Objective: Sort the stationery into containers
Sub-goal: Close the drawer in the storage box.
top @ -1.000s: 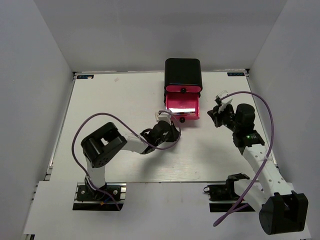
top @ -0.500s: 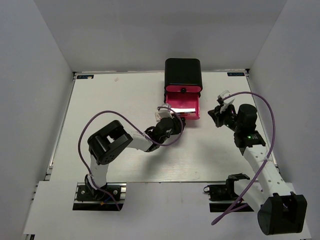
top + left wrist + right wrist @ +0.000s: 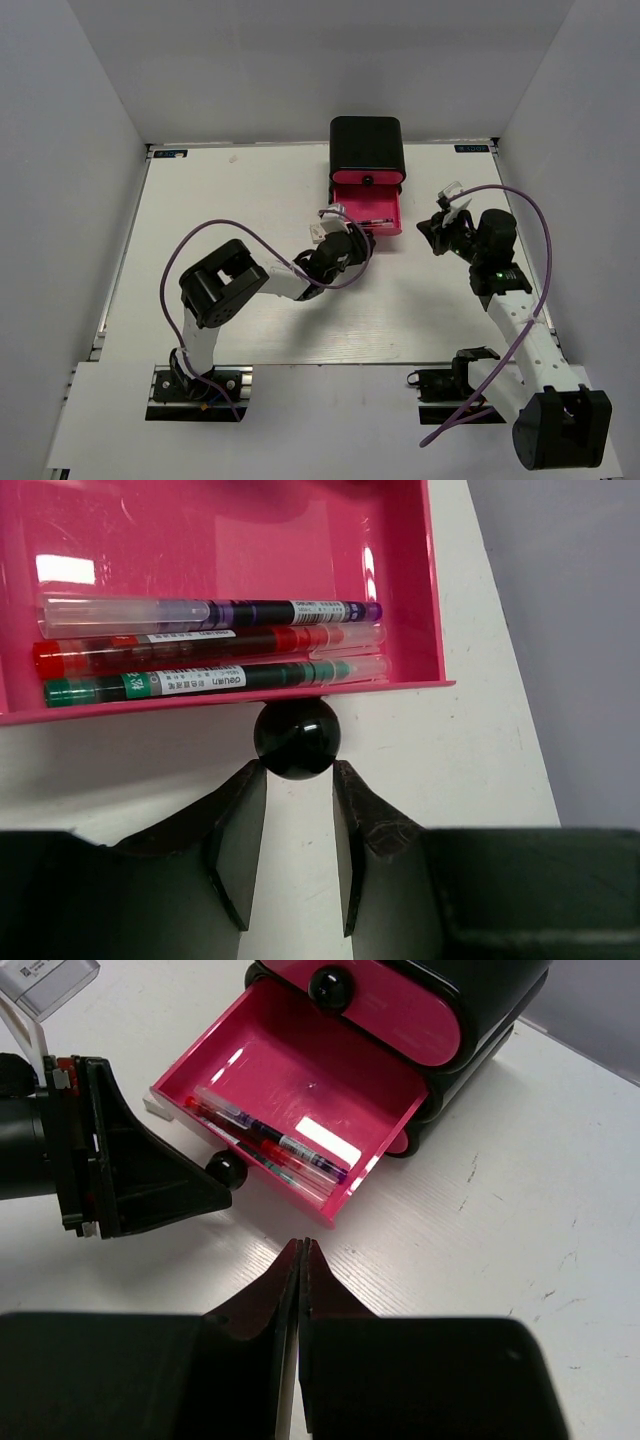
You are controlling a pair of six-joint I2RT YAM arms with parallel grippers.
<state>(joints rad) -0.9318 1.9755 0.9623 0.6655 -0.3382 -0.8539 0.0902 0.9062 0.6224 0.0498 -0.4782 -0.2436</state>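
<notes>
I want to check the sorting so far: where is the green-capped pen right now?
In the left wrist view, the green-capped pen lies inside the open pink drawer, nearest its front wall, beside the red pen and just behind the black knob.

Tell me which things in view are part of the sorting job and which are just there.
Job:
- three pens lying in the open pink drawer
- drawer knob, between the left gripper fingers
- black cabinet

Just there:
- right gripper, shut, empty
- table
</notes>
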